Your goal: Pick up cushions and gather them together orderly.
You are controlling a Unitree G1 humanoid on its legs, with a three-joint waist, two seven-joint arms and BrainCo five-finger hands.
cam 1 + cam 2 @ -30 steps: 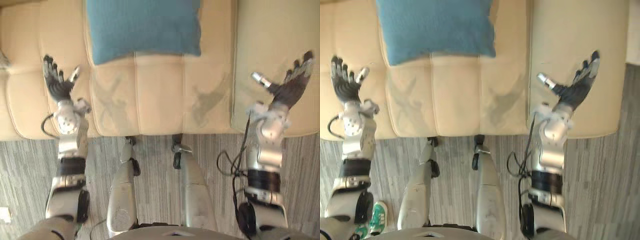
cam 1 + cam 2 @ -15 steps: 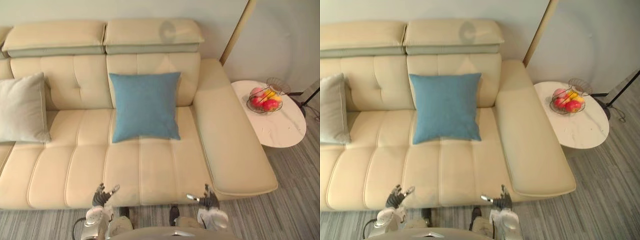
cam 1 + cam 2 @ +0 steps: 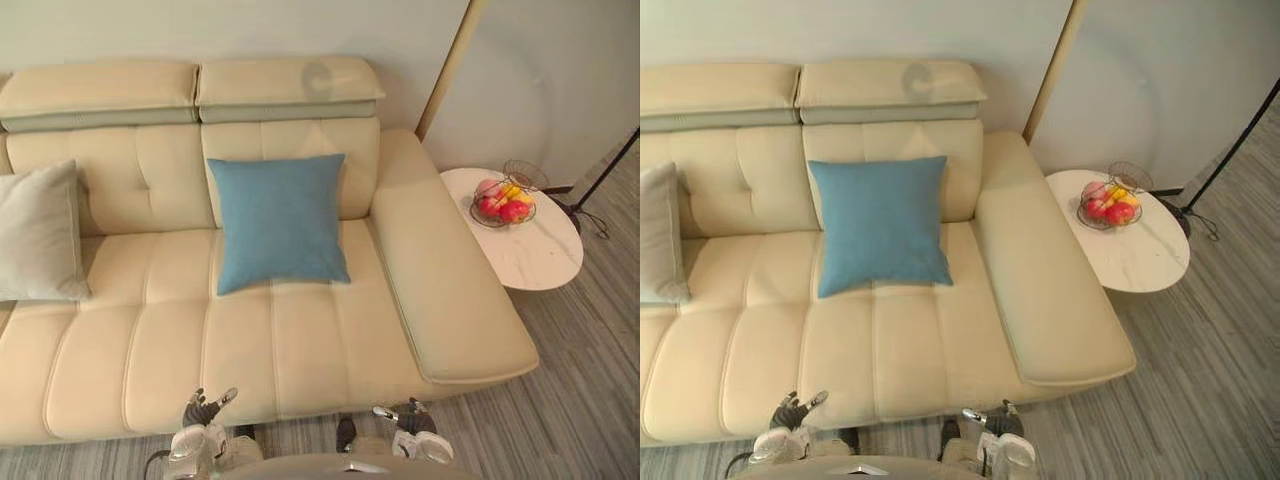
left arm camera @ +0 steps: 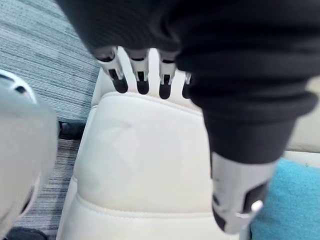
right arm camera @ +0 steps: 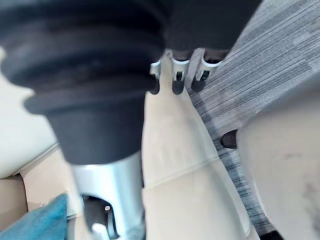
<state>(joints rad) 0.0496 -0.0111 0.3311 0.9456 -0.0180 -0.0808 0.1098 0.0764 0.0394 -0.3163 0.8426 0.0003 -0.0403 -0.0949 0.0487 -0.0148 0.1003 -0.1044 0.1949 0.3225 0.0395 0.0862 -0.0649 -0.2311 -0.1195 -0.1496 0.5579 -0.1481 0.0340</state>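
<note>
Left eye view has both hands at its very bottom, low before the front edge of the cream sofa (image 3: 150, 340). The left hand (image 3: 203, 410) is raised with its fingers (image 4: 120, 82) straight and a little spread, the thumb standing off to one side. It holds nothing, and the left wrist view shows bare seat leather past the fingertips. The right hand (image 3: 408, 418) is just as open and empty, with its thumb pointing toward the left hand. It sits near the front corner of the sofa's broad right arm (image 3: 440, 280). In the right wrist view its fingers (image 5: 177, 82) reach out over the sofa's edge and the grey striped floor (image 3: 580, 400).

Farther back, the blue cushion (image 3: 278, 220) stands in the middle of the seat, its lower edge on the seat and its back leaning on the backrest, well apart from both hands. The pale grey cushion (image 3: 35, 235) leans the same way at the sofa's left end, partly cut off by the view's edge. A bare stretch of seat and backrest lies between the two cushions.

Beyond the sofa's right arm stands a round white tabletop (image 3: 520, 255). It carries a wire basket (image 3: 503, 200) of red and yellow fruit. A thin black stand (image 3: 1230, 140) rises from the floor past it.
</note>
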